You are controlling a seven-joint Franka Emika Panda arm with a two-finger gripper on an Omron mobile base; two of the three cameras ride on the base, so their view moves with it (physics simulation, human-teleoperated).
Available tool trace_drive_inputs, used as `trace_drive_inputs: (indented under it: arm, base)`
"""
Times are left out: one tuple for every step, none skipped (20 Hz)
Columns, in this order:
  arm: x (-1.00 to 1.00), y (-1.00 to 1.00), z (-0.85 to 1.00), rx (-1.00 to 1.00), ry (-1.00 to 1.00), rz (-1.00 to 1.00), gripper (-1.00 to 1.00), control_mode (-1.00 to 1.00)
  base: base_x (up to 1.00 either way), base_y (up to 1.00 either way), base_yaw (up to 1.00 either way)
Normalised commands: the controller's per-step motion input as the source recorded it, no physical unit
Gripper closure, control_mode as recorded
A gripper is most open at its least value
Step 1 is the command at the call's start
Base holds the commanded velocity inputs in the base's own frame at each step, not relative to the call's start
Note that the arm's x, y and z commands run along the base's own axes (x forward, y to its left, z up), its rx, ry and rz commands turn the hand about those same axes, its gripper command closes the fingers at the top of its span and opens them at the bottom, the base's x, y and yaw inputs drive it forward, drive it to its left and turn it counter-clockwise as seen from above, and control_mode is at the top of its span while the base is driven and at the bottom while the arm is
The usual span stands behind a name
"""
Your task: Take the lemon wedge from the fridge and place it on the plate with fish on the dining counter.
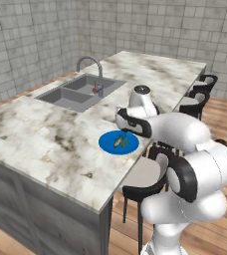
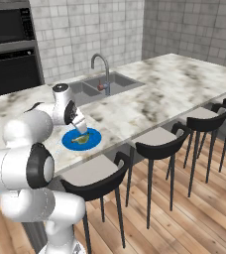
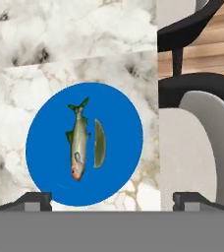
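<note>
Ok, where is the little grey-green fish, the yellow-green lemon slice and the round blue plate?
Little grey-green fish (image 3: 78,143): hand view, middle of its body.
Yellow-green lemon slice (image 3: 98,143): hand view, middle of the wedge, beside the fish.
Round bright blue plate (image 3: 121,123): hand view, bare blue part near its rim.

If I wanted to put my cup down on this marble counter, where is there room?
Most of the dining counter is bare: the stretch between the sink and the near edge, and the far end beyond the faucet. The crowded spot is the plate by the stools, holding the fish and lemon wedge, under the gripper.
</note>
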Motion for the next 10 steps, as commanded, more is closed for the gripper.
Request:
trace_drive_inputs:
  arm:
    - [-1.00,0.09,0.39,-0.05,0.00,-0.01,-1.00,-1.00]
    - [-1.00,0.09,0.38,-0.05,-0.01,-0.01,-1.00,-1.00]
    - [-1.00,0.09,0.36,-0.05,-0.01,-0.01,-1.00,-1.00]
    - [-1.00,0.09,0.36,-0.05,-0.01,-0.01,-1.00,-1.00]
    - [-1.00,0.09,0.38,-0.05,-0.01,-0.01,-1.00,-1.00]
    - [-1.00,0.08,0.39,-0.06,-0.02,-0.01,-1.00,-1.00]
    - [-1.00,0.08,0.41,-0.06,-0.02,-0.01,-1.00,-1.00]
    - [-1.00,0.04,0.49,-0.05,-0.03,-0.01,-1.00,-1.00]
    - [-1.00,0.01,0.59,-0.07,-0.06,-0.01,-1.00,-1.00]
    - [-1.00,0.06,0.69,-0.09,-0.10,-0.01,-1.00,-1.00]
  base:
    - [0.00,0.00,0.00]
    - [0.00,0.00,0.00]
    - [0.00,0.00,0.00]
    - [0.00,0.00,0.00]
    - [0.00,0.00,0.00]
    - [0.00,0.00,0.00]
    - [0.00,0.00,0.00]
    - [0.00,0.00,0.00]
    - [0.00,0.00,0.00]
    - [0.00,0.00,0.00]
